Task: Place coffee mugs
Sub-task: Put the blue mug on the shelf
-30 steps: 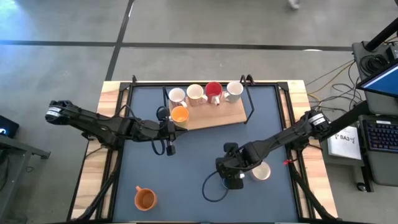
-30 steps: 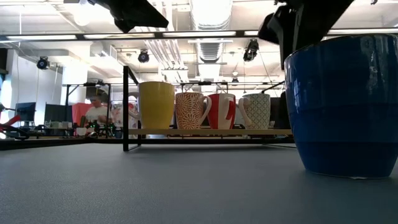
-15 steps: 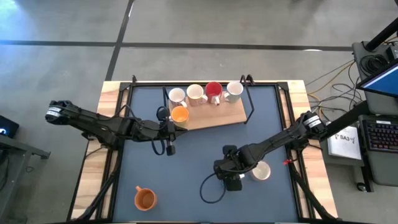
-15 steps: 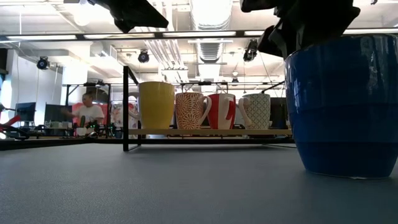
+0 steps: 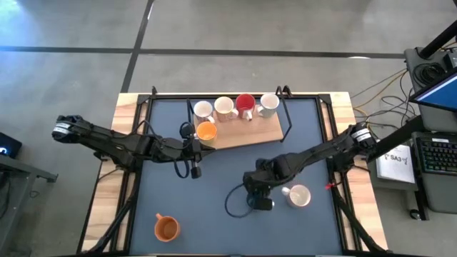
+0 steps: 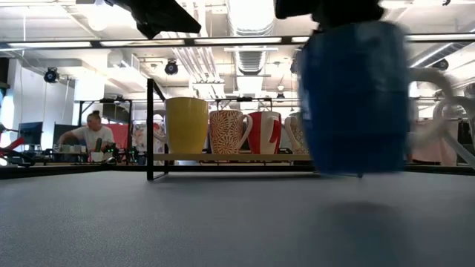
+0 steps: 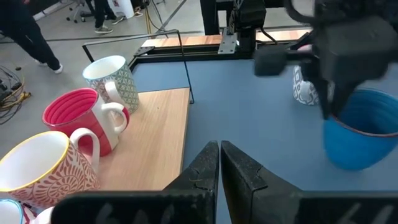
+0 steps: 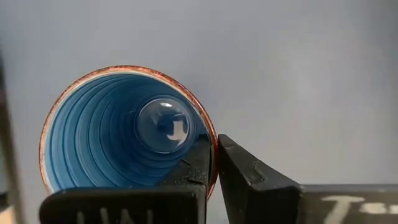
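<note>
Nearest, at 7 o'clock on the grey-blue counter (image 5: 214, 164): an orange round ceramic mug (image 5: 166, 228), standing alone.

Mid-counter, about 5 o'clock: right gripper (image 8: 214, 163), fingers clamped on the rim of a deep-blue round ceramic mug (image 6: 355, 96), one finger inside, one outside. The low view shows this mug clear of the counter surface. Just beside it at 4 o'clock, a white patterned ceramic mug (image 5: 296, 195) on the counter.

Left gripper (image 7: 219, 163) hovers near centre, fingers pressed together, empty.

Far side, 12 o'clock: a pale wooden board (image 5: 246, 132) in a black wire frame (image 5: 288, 114) carries five mugs: a yellow-orange mug (image 5: 206, 131) in front, then a row of two cream patterned mugs (image 5: 214, 108), a red ceramic mug (image 5: 245, 104) and a white mug with green pattern (image 5: 268, 104).
</note>
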